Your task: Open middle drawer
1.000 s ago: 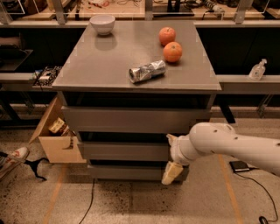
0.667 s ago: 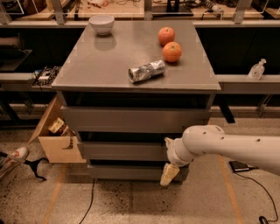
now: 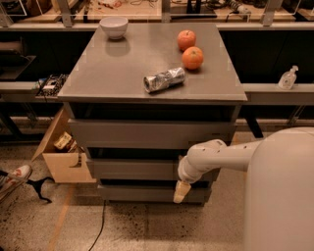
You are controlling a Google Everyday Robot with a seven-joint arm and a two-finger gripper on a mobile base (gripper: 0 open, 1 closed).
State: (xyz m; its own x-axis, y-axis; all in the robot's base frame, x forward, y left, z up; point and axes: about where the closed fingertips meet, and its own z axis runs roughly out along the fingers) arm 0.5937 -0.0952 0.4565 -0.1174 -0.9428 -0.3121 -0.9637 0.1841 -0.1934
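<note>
**Robotics lab or workshop floor**

This is a test area in a workshop-like lab. A grey counter (image 3: 122, 73) stands on a speckled hard floor (image 3: 147, 230). At twelve o'clock, a wooden workbench (image 3: 142, 11) is strewn with cables and tools. At nine o'clock, an open cardboard box (image 3: 61, 159) sits on the floor. A black cable (image 3: 99, 223) trails at seven o'clock. A pump bottle (image 3: 288, 77) stands on a side shelf at three o'clock. The robot's claw (image 3: 181, 191) hangs at five o'clock, low in front of the counter.

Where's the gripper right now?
In the camera view, the gripper hangs at the front right of the cabinet, just below the middle drawer front, over the bottom drawer front.
</note>
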